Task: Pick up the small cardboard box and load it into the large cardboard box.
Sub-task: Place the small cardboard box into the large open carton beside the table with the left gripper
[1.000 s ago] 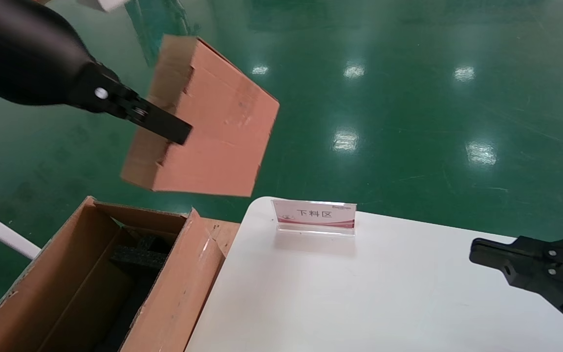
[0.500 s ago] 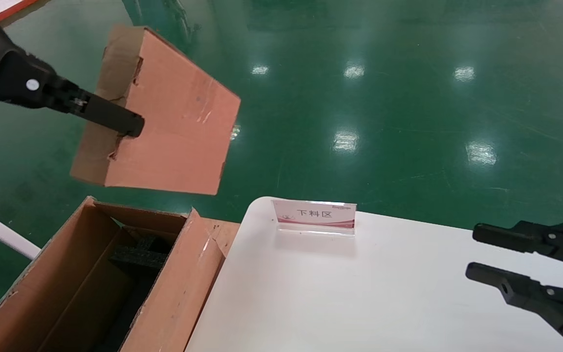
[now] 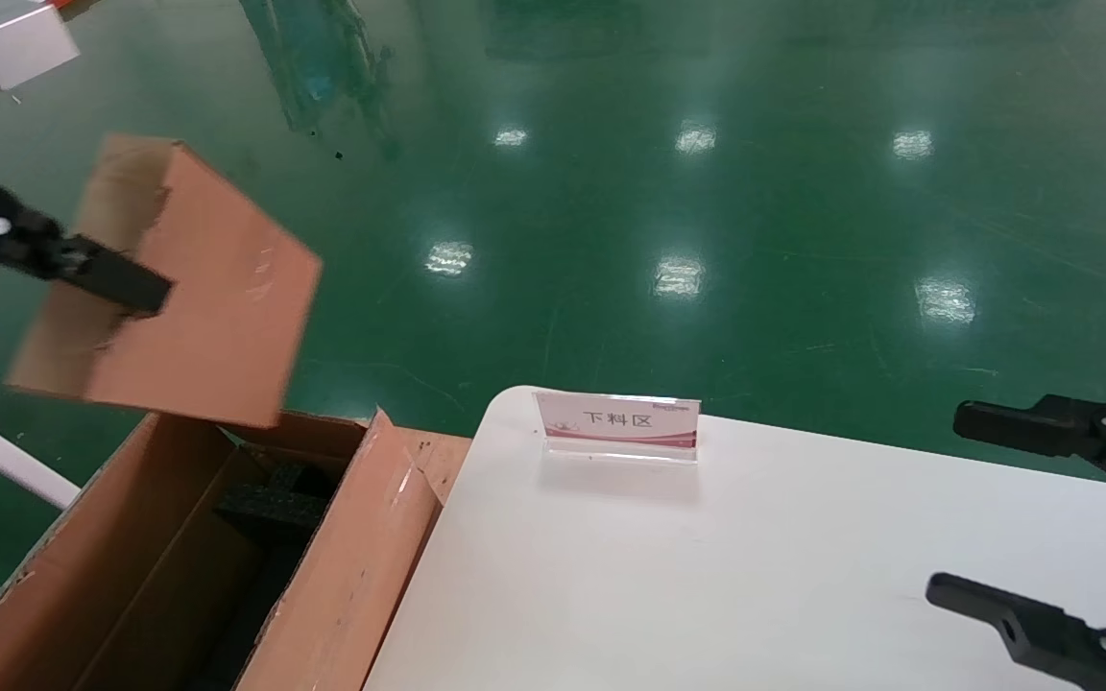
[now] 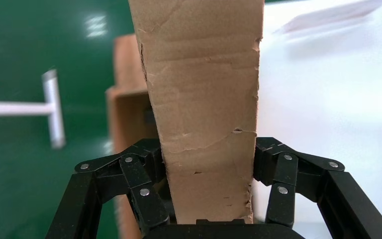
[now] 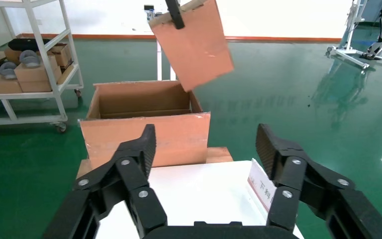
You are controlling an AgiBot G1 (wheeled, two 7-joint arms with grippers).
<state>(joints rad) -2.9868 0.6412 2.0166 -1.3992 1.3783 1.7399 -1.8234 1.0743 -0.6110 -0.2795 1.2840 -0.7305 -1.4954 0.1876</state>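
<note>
**While the small box hangs tilted, watch the near rim**

Because the small cardboard box [image 3: 179, 288], a plain brown corrugated carton with scuffed faces, hangs tilted in the air over the far left corner of the large cardboard box [image 3: 342, 566], you risk its low edge catching that carton's rim or its upright creased flap on the way down. The left gripper [image 4: 206, 172] is clamped across the narrow side of the small carton, and the wrist view shows the board dented and cracked where the fingers [image 4: 144, 174] press, so a bump could, in my judgement, twist it loose. You also have black foam padding [image 3: 275, 504] lying inside the big open carton; the small one may land on it and sit crooked. The right gripper [image 3: 1033, 518] hangs with its jaws spread wide, holding nothing, over the right side of the white table [image 3: 707, 576], near the small acrylic sign stand [image 3: 618, 427] but well apart from both cartons.
</note>
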